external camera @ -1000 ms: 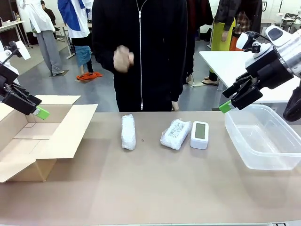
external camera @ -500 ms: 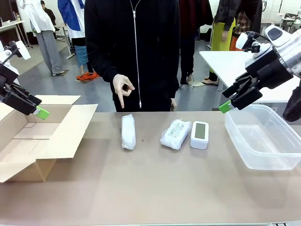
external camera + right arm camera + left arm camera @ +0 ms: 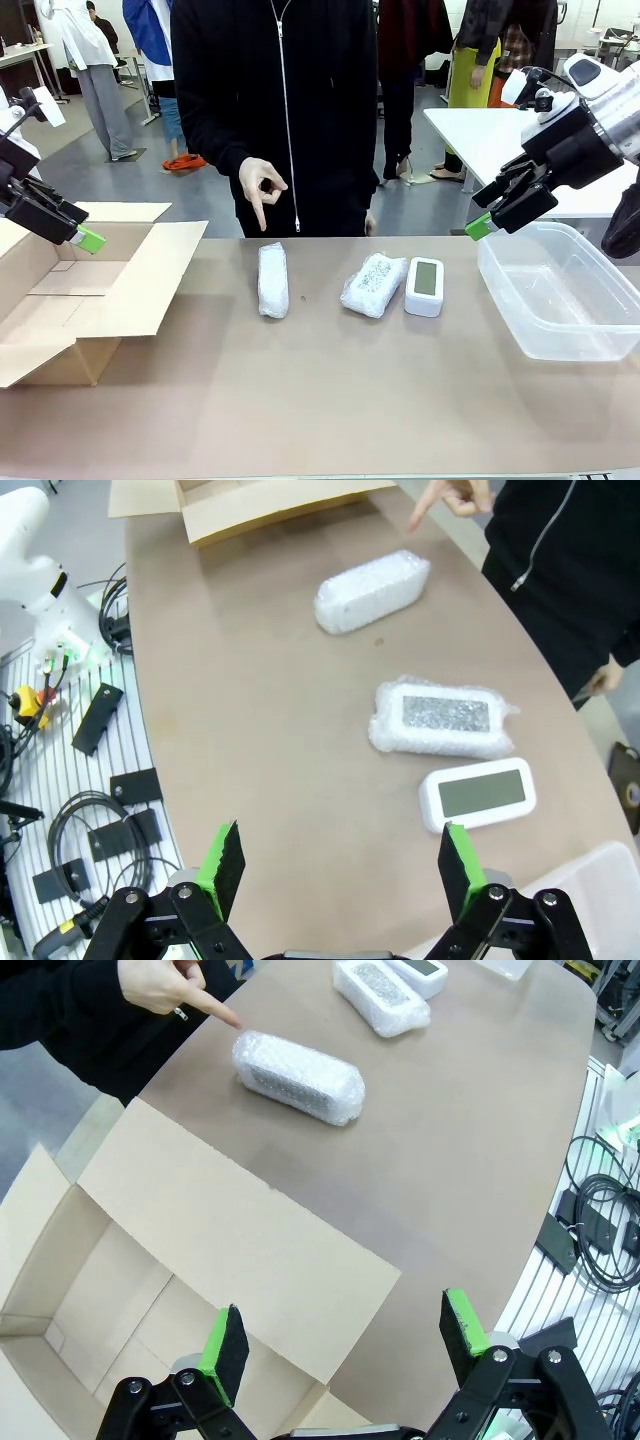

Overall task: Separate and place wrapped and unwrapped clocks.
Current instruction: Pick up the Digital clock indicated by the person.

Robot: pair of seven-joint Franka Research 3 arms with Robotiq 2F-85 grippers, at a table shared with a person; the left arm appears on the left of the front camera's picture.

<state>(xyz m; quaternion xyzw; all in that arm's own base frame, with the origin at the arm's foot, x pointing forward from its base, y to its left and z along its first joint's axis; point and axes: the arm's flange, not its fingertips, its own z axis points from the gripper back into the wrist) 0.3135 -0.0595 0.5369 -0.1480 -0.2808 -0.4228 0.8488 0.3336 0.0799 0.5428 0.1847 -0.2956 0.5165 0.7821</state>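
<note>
Left gripper [image 3: 343, 1335]: fingers spread wide, nothing between them. Directly under and just past the tips, an open cardboard box [image 3: 230, 1250], its flap lying flat across the gap. Beyond the flap, ahead of the left finger, a long bundle [image 3: 298, 1077] in bubble wrap lies on the table [image 3: 470, 1160], well clear of both tips. A person's hand [image 3: 165, 985] points down at the bundle's far end; whether it touches cannot be told.

Right gripper [image 3: 338, 858]: fingers spread wide, empty. Nearest, ahead of the right finger, the bare clock [image 3: 478, 793], screen up, flat on the table. Just past it and close beside, a flat bundle [image 3: 443, 716] in bubble wrap. Farther out, ahead of the gap, the long bundle. A clear plastic tub [image 3: 605, 875] shows its corner outside the right finger.
</note>
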